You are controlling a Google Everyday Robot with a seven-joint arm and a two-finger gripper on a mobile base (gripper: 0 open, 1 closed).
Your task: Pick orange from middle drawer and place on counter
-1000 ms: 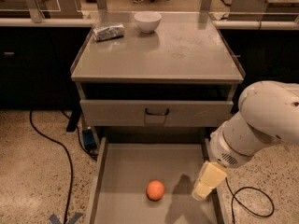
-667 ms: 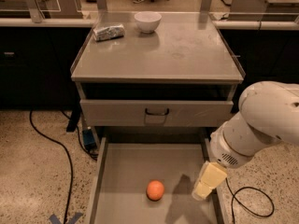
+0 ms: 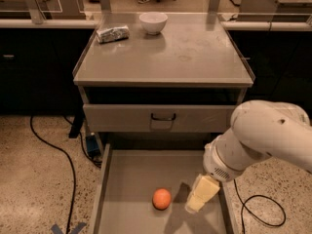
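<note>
The orange lies on the bare floor of the open middle drawer, near its front middle. My gripper hangs inside the drawer at the end of the white arm, just right of the orange and a short gap from it. Only its pale yellow finger shows. The counter is the grey smudged top of the cabinet above.
A white bowl and a foil-wrapped packet sit at the back of the counter. A closed drawer front with a black handle is above the open drawer. Black cables lie on the speckled floor at both sides.
</note>
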